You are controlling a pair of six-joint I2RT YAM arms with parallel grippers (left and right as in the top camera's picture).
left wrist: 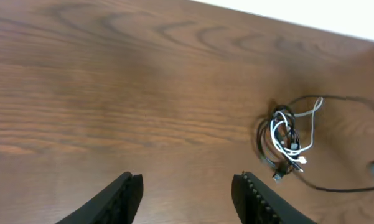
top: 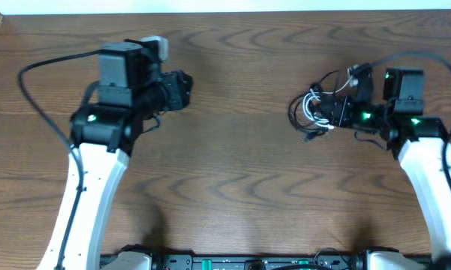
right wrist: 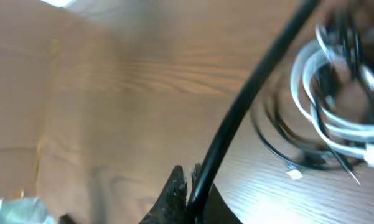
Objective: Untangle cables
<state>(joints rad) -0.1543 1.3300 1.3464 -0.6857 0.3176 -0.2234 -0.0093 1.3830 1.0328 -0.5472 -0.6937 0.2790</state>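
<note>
Presently: cable tangle [top: 314, 112] at 9 o'clock of right gripper [right wrist: 187, 180], pinching one black cable [right wrist: 249, 106]; left gripper [left wrist: 187, 183] spread, empty, farther off.

Cables [top: 314, 111] — thin black and white cords, tangled in one loose bundle of overlapping loops, small plug ends showing — lying on the right half of the wooden table [top: 233, 150].

Brown wood-grain table [top: 233, 187]
</note>
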